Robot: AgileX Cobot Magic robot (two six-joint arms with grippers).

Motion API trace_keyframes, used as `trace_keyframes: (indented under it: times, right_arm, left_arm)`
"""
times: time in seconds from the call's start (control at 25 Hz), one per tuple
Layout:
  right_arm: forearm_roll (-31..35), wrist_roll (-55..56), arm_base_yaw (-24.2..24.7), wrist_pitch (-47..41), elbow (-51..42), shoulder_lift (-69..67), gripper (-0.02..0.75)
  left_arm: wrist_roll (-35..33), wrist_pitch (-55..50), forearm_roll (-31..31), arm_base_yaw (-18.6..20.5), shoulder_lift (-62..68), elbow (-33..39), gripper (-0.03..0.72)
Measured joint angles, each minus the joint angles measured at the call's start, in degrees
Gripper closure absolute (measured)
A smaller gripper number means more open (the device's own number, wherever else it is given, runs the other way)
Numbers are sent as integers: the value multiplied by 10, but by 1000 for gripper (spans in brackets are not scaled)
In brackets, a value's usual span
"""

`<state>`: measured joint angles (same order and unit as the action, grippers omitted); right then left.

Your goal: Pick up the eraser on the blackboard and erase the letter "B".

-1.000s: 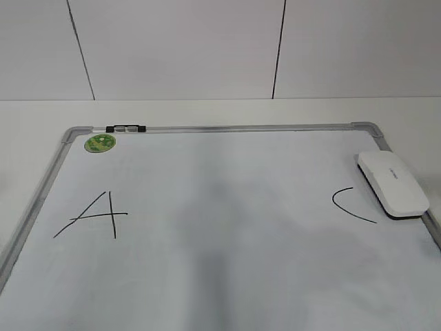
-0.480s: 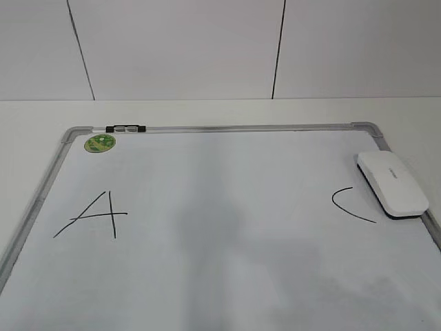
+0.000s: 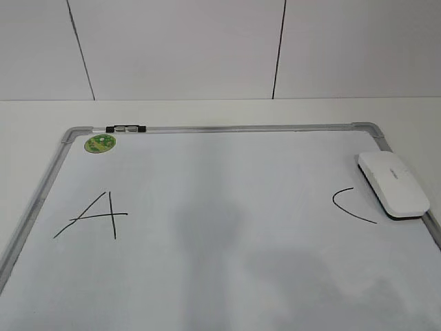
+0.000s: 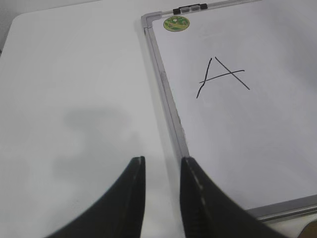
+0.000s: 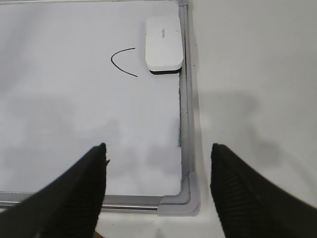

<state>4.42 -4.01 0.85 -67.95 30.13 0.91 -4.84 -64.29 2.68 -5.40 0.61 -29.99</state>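
The blackboard [image 3: 241, 127] is a white board in a grey frame, lying flat on the table. The white eraser [image 3: 393, 185] lies on it by the right frame, beside the "C" [image 3: 348, 205]. An "A" [image 3: 96, 217] is at the left. No letter "B" shows; the board between "A" and "C" is blank. Neither gripper shows in the exterior view. My left gripper [image 4: 162, 159] is open by a narrow gap and empty, over the board's left frame [image 4: 163, 89]. My right gripper [image 5: 157, 147] is wide open and empty above the board's near right corner, well short of the eraser [image 5: 162, 43].
A round green sticker [image 3: 100, 143] sits at the board's far left corner, next to a small black clip [image 3: 127, 128] on the top frame. White table surrounds the board, with a white panelled wall behind. Soft arm shadows fall on the board's near part.
The arm shadows on the near part of the board have shifted a little. The eraser and the letters have not moved.
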Motion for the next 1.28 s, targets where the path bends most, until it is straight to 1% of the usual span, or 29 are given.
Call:
trace_keyframes:
  times: [0.36,0.56,0.76,1.0,1.28]
  right_arm:
    - [7,-18,0,18,-14,0,208]
    - [7,-19,0,21,-15,0,209]
    - [7,-19,0,22,-15,0,209]
    - [-9,-19,0,23,-15,0,209]
    - [-10,-19,0,23,-15,0,209]
  left_arm:
    - [0,1,0,0,0,0,496]
    - [0,2,25,0,0,0,496]
    - [0,3,25,0,0,0,496]
    - [0,3,23,10,0,0,496]
    - [0,3,23,10,0,0,496]
